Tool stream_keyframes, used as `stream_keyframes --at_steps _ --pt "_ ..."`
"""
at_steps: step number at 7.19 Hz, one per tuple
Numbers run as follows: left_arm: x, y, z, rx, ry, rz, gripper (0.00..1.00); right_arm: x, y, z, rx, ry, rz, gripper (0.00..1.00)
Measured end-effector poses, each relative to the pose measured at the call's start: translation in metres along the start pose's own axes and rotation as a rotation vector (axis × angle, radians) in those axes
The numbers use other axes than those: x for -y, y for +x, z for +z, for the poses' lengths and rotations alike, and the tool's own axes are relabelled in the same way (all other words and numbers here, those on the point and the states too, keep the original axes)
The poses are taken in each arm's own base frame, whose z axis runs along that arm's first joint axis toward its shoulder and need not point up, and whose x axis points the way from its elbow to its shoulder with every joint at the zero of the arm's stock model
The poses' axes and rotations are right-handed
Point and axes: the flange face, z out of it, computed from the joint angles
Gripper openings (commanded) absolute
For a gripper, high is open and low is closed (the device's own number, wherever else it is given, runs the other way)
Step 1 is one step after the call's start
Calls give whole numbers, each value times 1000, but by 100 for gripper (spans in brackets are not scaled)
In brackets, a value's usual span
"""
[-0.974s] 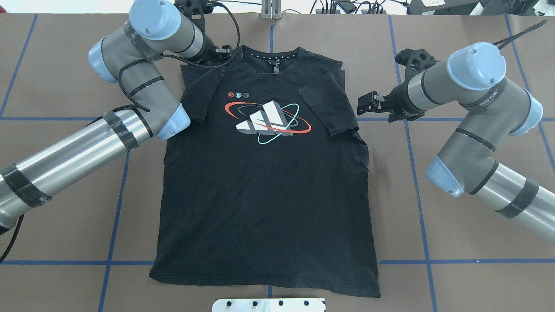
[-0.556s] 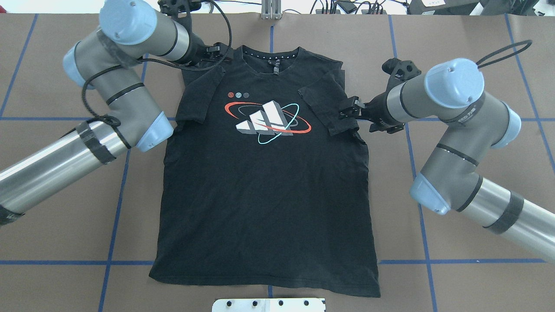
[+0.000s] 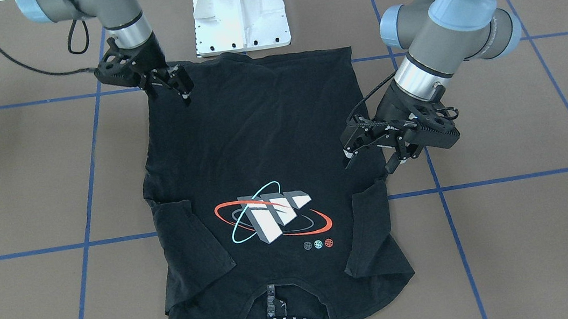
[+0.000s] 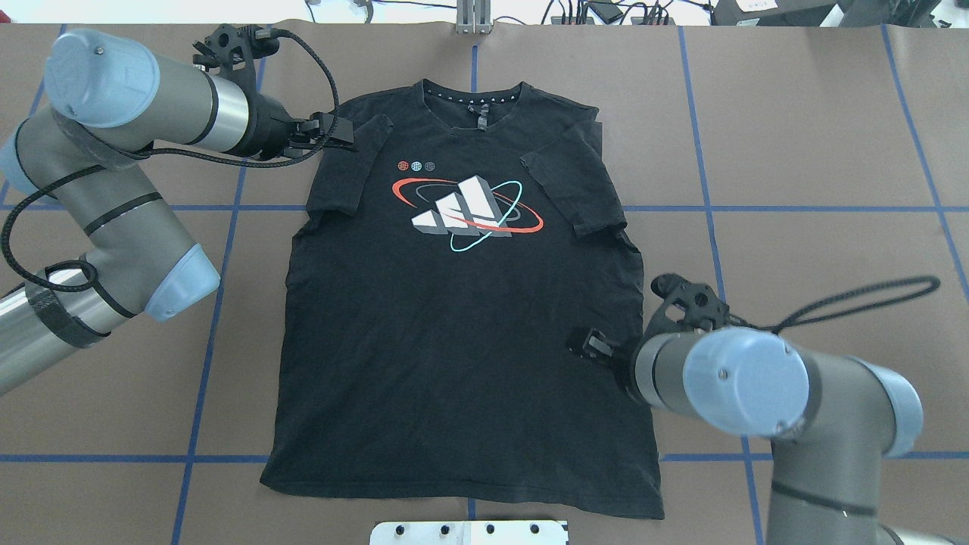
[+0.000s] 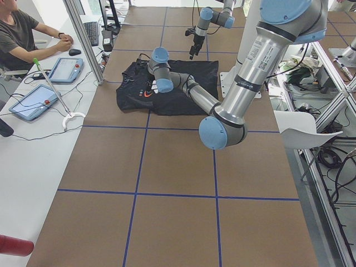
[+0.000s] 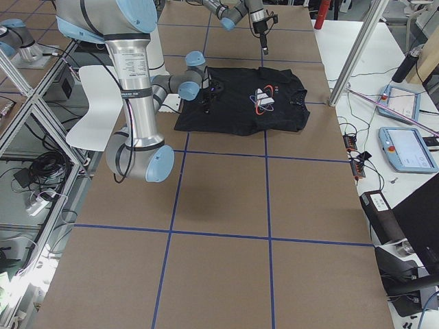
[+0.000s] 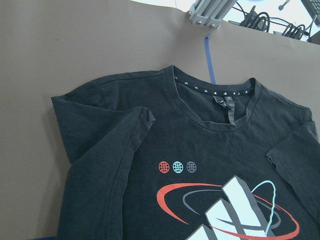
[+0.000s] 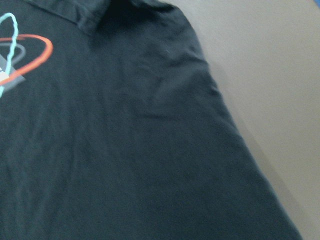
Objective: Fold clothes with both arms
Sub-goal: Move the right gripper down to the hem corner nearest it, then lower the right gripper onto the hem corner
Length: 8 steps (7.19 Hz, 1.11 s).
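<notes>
The black t-shirt (image 4: 454,341) lies flat and print side up on the brown table, collar away from the robot, with both short sleeves folded in onto the chest. My left gripper (image 4: 337,138) hovers open by the left shoulder and folded sleeve (image 4: 352,170), holding nothing; the front-facing view shows its spread fingers (image 3: 390,164). My right gripper (image 4: 587,347) stands open over the shirt's right side below the sleeve, also holding nothing, and appears near the hem corner (image 3: 178,85) in the front-facing view. Both wrist views show shirt fabric (image 7: 200,165) and table, no fingers.
The white pedestal base (image 3: 239,13) stands just behind the hem. Blue tape lines (image 4: 711,208) grid the table. An aluminium post (image 4: 473,15) and cables sit at the far edge. A person (image 5: 22,33) sits at a side desk with tablets.
The right arm swung from beside the right sleeve back toward the robot, over the shirt's lower right side. The left arm pulled leftward off the collar area. The shirt has not moved.
</notes>
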Motion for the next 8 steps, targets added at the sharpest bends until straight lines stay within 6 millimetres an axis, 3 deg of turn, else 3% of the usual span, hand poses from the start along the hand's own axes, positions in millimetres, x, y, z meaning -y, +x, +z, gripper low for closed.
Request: stream_keyframes --at_steps 2,3,6,8 --pt "-2 -2 0 -3 -15 -9 99 -68 59 6 -48 47 0 80" --pt "-3 -2 1 -2 -19 -28 99 -86 76 9 -63 53 7 79" --pt "-4 -2 1 -3 -21 -73 99 -105 102 31 -115 63 -1 77" --pt "-4 -2 1 -3 -20 -75 99 -107 105 34 -123 62 -5 65"
